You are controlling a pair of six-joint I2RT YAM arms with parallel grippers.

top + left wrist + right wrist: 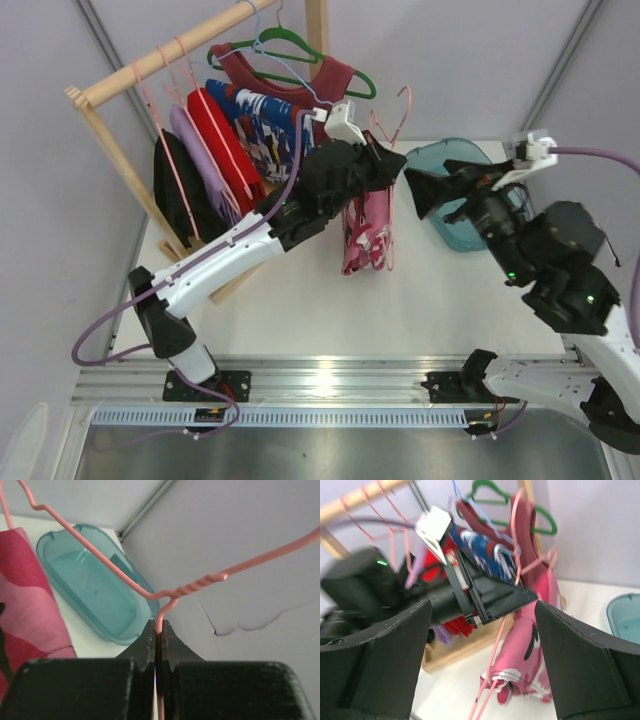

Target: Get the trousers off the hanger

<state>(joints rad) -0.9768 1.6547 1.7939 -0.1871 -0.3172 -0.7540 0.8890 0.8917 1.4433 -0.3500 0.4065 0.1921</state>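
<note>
Left gripper (157, 628) is clenched on the thin pink hanger (200, 582), pinching the wire just below the twisted neck. The hanger is held out in the air, clear of the wooden rack (130, 72). The pink patterned trousers (365, 235) hang from its lower part, dangling over the tabletop (450, 290). Right gripper (413, 193) is spread wide open just beside them, holding nothing.

Stuff I'd worry about:
- That's a skinny wire in a flat pinch. A sideways tug on the cloth could swivel the hanger in the grip or pull it right out.
- In the right wrist view the wire runs down right alongside the fabric, so closing there could catch wire and cloth together and nothing slides off.
- Grab only a thin fold and it'll probably slip.
- The teal tub (90, 587) sits close behind the right arm, so a wide swing might knock it.
</note>
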